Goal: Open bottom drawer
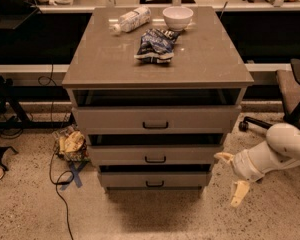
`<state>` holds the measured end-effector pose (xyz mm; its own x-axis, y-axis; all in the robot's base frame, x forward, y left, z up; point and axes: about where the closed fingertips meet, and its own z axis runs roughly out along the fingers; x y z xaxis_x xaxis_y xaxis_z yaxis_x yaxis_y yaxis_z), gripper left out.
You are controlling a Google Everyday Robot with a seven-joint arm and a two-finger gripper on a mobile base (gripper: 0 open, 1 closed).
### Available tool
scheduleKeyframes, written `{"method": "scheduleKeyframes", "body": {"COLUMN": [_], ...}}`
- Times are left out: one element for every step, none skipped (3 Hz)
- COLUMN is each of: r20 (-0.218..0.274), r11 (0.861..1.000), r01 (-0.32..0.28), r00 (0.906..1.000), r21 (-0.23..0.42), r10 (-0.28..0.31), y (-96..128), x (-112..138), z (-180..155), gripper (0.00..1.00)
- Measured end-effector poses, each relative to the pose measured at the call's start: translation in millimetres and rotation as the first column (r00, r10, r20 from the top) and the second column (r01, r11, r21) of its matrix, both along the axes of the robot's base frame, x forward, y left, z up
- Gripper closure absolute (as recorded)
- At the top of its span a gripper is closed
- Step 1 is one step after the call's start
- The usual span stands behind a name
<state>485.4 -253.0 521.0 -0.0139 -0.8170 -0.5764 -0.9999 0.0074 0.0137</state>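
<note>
The bottom drawer (155, 179) is the lowest and narrowest of three grey-beige fronts, with a small black bar handle (155, 184). Its front sits slightly out from the cabinet, with a dark gap above it. The middle drawer (155, 155) and the top drawer (155, 119) above it also stand a little out. My gripper (231, 176) is low at the cabinet's right side, level with the bottom drawer and just right of its front. It is open, with one finger up by the cabinet corner and the other pointing down, and it holds nothing.
A plastic bottle (131, 20), a white bowl (178, 17) and a dark snack bag (154, 44) lie on the cabinet top. A crumpled bag (72, 145), cables and blue tape (75, 173) are on the floor at the left. An office chair (294, 96) stands at the right.
</note>
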Motion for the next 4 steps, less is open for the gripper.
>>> {"method": "scheduleKeyframes", "body": {"r20": [-0.05,-0.05,-0.02,0.059], "r11": [0.999,0.999,0.997,0.986], "r01": [-0.008,-0.008,-0.08,-0.165], "r00": [0.9987,0.9987,0.9966,0.9844], "r21": [0.04,0.04,-0.002,-0.03], "r10": [0.01,0.01,0.08,0.166], "y": [8,8,25,51], "x": [-10,-10,-19,-26], "z": [-41,-41,-73,-128], "gripper": [0.0,0.0,0.0,0.0]}}
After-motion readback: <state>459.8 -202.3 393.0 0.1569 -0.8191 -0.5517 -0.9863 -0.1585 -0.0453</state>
